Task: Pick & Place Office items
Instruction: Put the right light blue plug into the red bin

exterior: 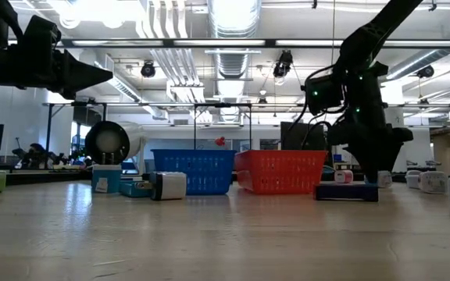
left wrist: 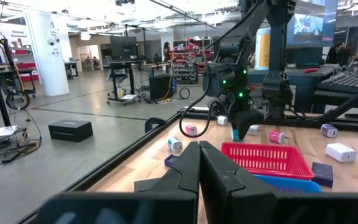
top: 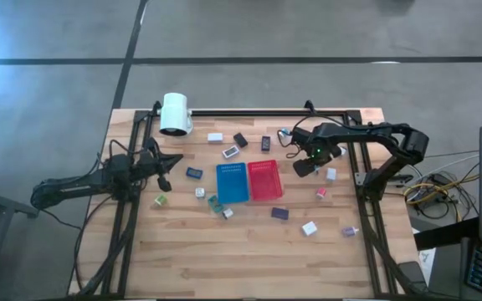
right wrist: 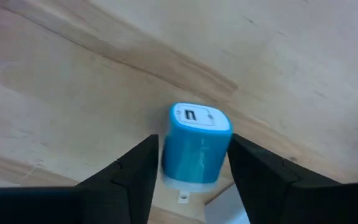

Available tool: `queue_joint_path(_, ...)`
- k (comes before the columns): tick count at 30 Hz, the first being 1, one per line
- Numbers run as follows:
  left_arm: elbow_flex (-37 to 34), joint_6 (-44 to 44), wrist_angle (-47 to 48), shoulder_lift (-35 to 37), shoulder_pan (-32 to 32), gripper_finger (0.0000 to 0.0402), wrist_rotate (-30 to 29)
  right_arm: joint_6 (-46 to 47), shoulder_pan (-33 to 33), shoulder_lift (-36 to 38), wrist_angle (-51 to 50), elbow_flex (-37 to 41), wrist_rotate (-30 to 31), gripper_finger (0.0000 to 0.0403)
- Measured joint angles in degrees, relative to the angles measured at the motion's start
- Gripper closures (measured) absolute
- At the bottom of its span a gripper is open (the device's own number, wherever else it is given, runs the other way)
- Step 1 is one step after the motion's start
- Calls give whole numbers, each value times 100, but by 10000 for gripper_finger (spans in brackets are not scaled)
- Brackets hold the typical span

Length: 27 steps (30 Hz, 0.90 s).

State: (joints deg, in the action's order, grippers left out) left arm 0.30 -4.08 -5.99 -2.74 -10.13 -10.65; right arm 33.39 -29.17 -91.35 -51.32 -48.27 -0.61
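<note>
My right gripper hangs just right of the red tray and is shut on a small blue charger block with a white end face. The block also shows as a teal bit under the gripper in the left wrist view. My left gripper is shut and empty, held above the table's left part, its fingers pointing toward the trays. Other office items lie scattered on the wood around the blue tray and the red tray. My right gripper pinches the blue block by its two opposite side walls between the two fingers, coming from above and pointing down. The white face with the slot points up toward the wrist. Whether the block is clear of the wood, I cannot tell.
A white lamp head lies at the far left. Small items sit behind the trays, near their front, and to the right. A dark blue block lies in front of the red tray. Black frame rails edge the table.
</note>
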Motion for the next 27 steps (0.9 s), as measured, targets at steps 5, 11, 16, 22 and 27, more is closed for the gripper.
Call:
queue_joint_path(5,0,-16,-1,0,0,392,1,-341,0,1,116,-2,12,269)
queue_joint_path(11,0,-113,-1,0,0,392,1,-796,4,35,275,-2,15,285)
queue_joint_path(16,0,-114,-1,0,0,392,1,-1135,123,297,1094,4,14,285)
queue_joint_path(22,0,132,1,0,0,392,4,-1305,323,1033,1811,4,-132,285)
queue_joint_path(27,0,151,3,0,-2,392,8,-1631,613,1978,2824,167,-117,285)
